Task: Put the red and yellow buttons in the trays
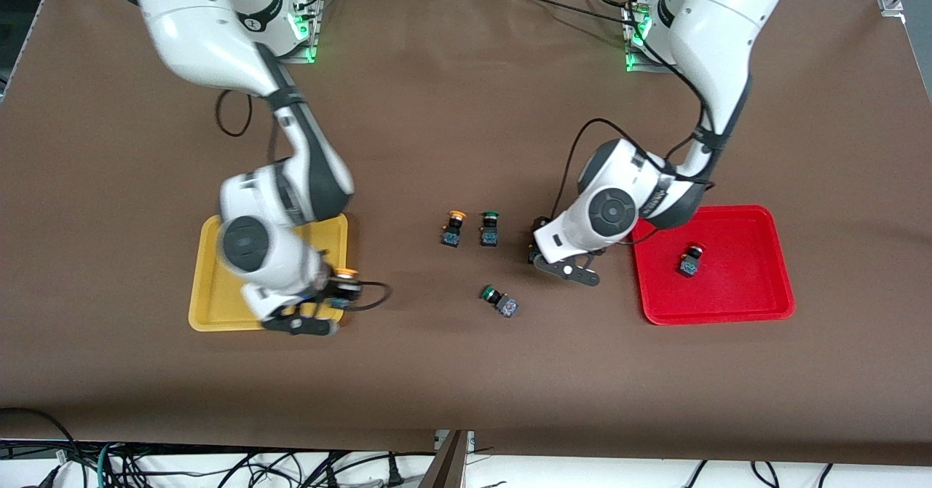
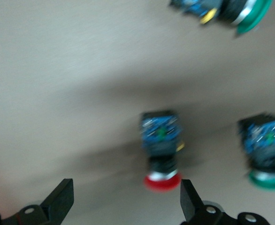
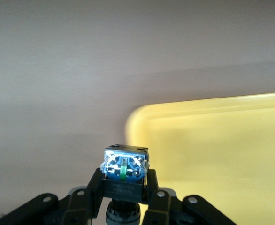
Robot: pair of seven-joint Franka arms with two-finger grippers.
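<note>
My right gripper (image 1: pixel 341 288) is shut on a yellow-capped button (image 1: pixel 346 278) and holds it over the rim of the yellow tray (image 1: pixel 211 306), at the tray's corner toward the table's middle. The right wrist view shows the button's blue-topped body (image 3: pixel 124 166) between the fingers, with the tray (image 3: pixel 212 140) below. My left gripper (image 1: pixel 537 244) is open, low over a red-capped button (image 2: pixel 161 150) that lies just ahead of its fingertips (image 2: pixel 62 199). The hand hides this button in the front view. A second red button (image 1: pixel 690 260) lies in the red tray (image 1: pixel 743 284). A second yellow button (image 1: pixel 453 227) stands mid-table.
A green-capped button (image 1: pixel 489 227) stands beside the yellow one, next to the red button in the left wrist view (image 2: pixel 266 150). Another green one (image 1: pixel 499 301) lies on its side nearer the camera. It also shows in the left wrist view (image 2: pixel 226 9). Brown mat covers the table.
</note>
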